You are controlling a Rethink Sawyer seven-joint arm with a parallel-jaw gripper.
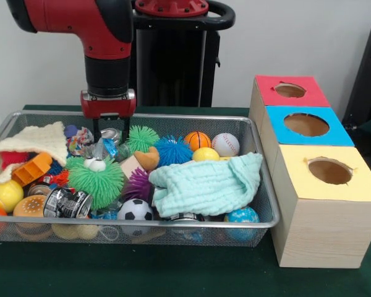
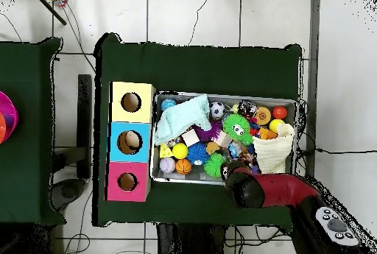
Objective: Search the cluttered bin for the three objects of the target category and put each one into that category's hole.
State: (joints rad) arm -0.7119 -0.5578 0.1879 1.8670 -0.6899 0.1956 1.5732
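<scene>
The wire mesh bin [image 1: 173, 116] is full of toys; it also shows in the overhead view [image 2: 298, 122]. My gripper [image 1: 110, 132] hangs at the bin's far left part, fingers apart and lowered around a silvery crumpled wrapper [image 1: 109, 135]. A crumpled colourful wrapper [image 1: 80, 141] lies just left of the gripper, and a bluish one [image 1: 106, 149] lies just in front. The yellow-topped hole [image 1: 329, 171] is in the nearest box section, right of the bin; it also shows in the overhead view [image 2: 131, 102]. In the overhead view the arm [image 2: 254, 188] hides the gripper.
Blue-topped hole [image 1: 306, 124] and red-topped hole [image 1: 290, 90] lie behind the yellow one. Green spiky balls [image 1: 99, 179], a blue one [image 1: 172, 150], a mint cloth [image 1: 207, 184], a cream cloth [image 1: 37, 139] and small sports balls [image 1: 135, 210] crowd the bin.
</scene>
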